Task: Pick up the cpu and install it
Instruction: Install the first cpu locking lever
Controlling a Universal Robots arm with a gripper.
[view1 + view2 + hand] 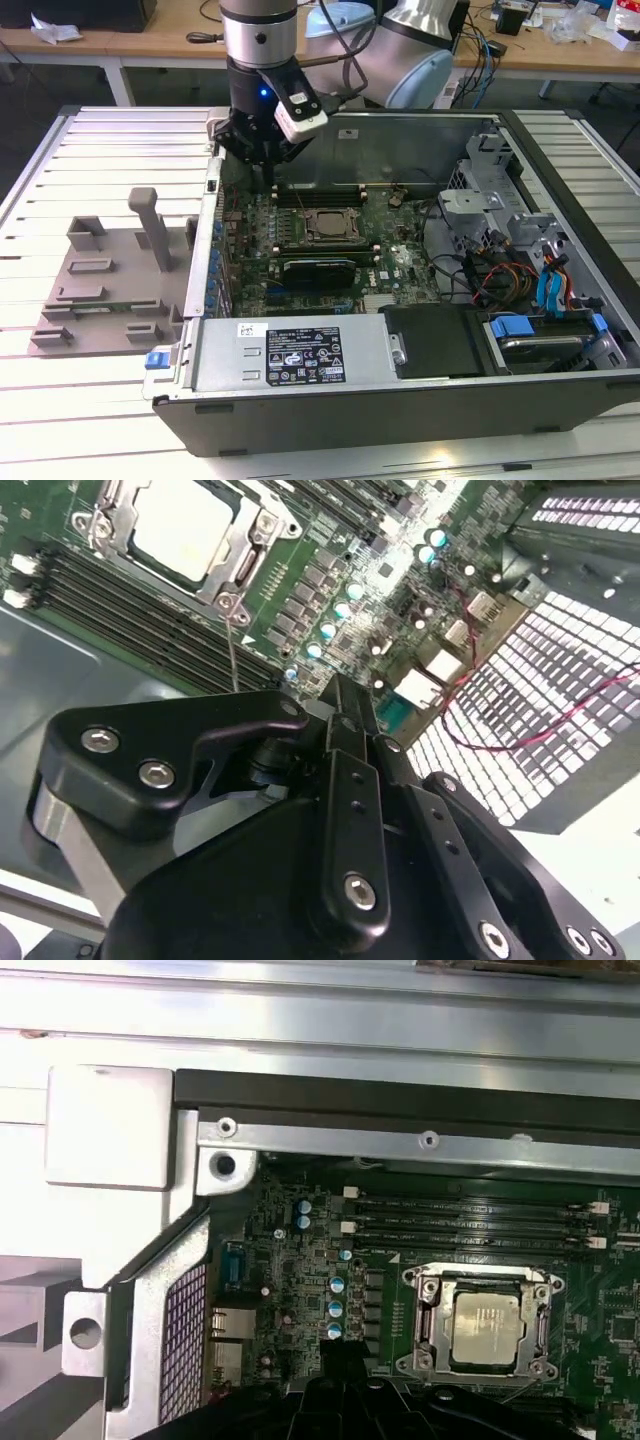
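- Black label (305, 357) on the grey metal cover (230, 365) at the case front, exterior view: white print and small round signs, all too small to read.
- Small white sticker (247, 329) on the same cover: dark marks, unreadable.
- White sticker (347, 132) on the case's inner back wall: no readable print.
- cpu (485, 1325) in its socket, first wrist view: faint marks on the metal top, not legible.
- No text, number or sign can be read in any view.

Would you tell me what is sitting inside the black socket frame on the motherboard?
The cpu sits inside the socket frame, its pale metal top showing in both wrist views. The frame's edges overlap its rim, and the contacts underneath it are covered.
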